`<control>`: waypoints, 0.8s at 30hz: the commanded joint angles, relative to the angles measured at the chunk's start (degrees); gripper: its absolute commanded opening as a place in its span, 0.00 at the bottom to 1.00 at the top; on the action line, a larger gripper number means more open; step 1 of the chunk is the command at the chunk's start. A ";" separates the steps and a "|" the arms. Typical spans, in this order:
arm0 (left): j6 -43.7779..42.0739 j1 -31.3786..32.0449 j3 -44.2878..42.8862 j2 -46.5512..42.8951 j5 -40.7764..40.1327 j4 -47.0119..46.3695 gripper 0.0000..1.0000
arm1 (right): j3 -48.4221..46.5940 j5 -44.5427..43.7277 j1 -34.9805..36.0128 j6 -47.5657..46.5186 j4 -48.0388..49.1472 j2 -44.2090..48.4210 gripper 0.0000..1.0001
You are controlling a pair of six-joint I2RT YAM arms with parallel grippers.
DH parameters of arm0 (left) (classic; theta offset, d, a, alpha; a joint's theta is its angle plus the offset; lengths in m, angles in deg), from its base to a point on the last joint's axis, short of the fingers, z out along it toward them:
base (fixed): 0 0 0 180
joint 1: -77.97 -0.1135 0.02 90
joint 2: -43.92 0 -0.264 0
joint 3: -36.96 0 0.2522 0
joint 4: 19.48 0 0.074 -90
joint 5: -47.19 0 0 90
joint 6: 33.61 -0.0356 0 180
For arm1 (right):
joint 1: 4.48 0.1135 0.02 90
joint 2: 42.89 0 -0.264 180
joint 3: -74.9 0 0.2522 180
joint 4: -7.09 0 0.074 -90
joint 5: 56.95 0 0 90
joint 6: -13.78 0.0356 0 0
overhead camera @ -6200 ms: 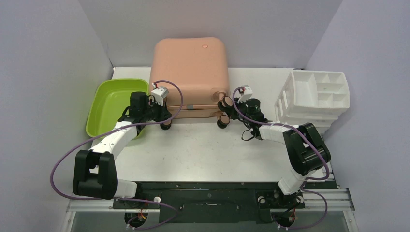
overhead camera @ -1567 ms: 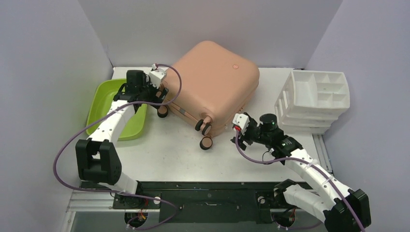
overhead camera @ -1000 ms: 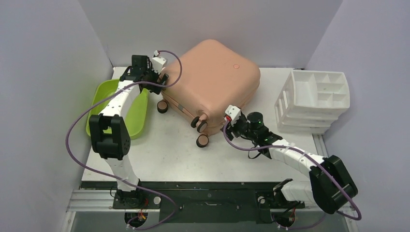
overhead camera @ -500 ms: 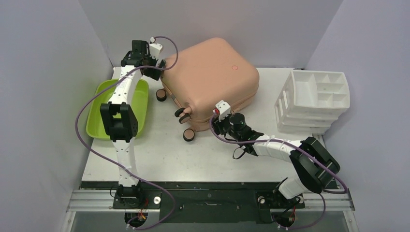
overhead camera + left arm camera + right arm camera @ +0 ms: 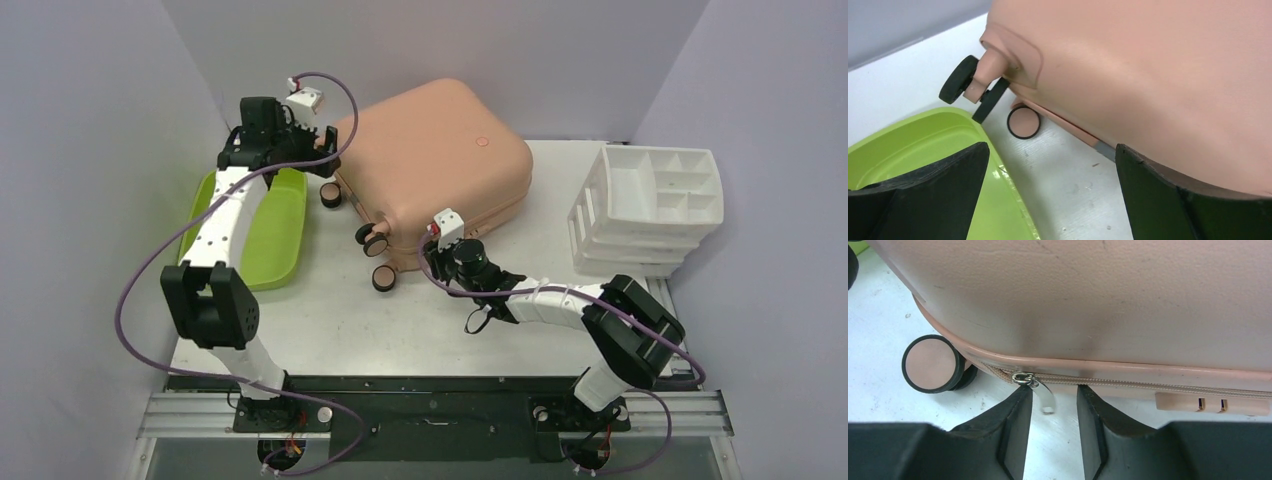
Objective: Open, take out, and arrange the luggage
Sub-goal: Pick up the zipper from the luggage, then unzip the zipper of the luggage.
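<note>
Right fingers (image 5: 1015, 425): slightly spread, one on each side of the hanging zip pull (image 5: 1046, 400). There is a gap on both sides, so they are not pinching it.
Zip pull: it dangles from the slider (image 5: 1021, 378) at the near corner of the luggage (image 5: 430, 150), just beside a caster wheel (image 5: 929, 363).
Zip track (image 5: 1158, 386): the run to the right of the slider looks open. Past the corner I cannot tell.
Left fingers (image 5: 938, 185): spread wide and holding nothing. One finger is low against the shell at the far-left corner; I cannot tell whether it touches.
Near the left fingers: a second wheel (image 5: 960, 80) sticks out over the rim of the lime-green tub (image 5: 250, 230).
Luggage position: flat on the worktop (image 5: 400, 320), turned cornerwise, wheels toward the near left and round logo (image 5: 482, 142) facing up. It sits between the tub and the white organizer (image 5: 655, 195).
Done so far: by my reading, the set-up and part of the unzipping. The zip corner faces the right arm, and the left arm is placed where it could brace the shell.
Not done: the lid is shut, the lining and any contents are out of sight, and nothing has been laid out.
Left to do: pinch the pull, run the zip on round the shell, lift the lid, take things out and arrange them. That is nearly the whole task.
</note>
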 commanded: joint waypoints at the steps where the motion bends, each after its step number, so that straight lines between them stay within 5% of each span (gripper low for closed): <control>1: 4.17 1.12 4.54 -8.18 7.69 -7.26 0.96 | -2.60 0.94 1.06 -2.00 4.90 -1.47 0.32; 11: 6.44 10.68 11.63 -13.45 12.26 -10.31 0.96 | -1.43 2.39 1.87 -8.91 6.69 -0.99 0.01; 24: 5.51 15.34 20.87 -13.81 13.68 -14.18 0.94 | 0.22 -4.47 -5.25 -8.76 1.63 4.71 0.00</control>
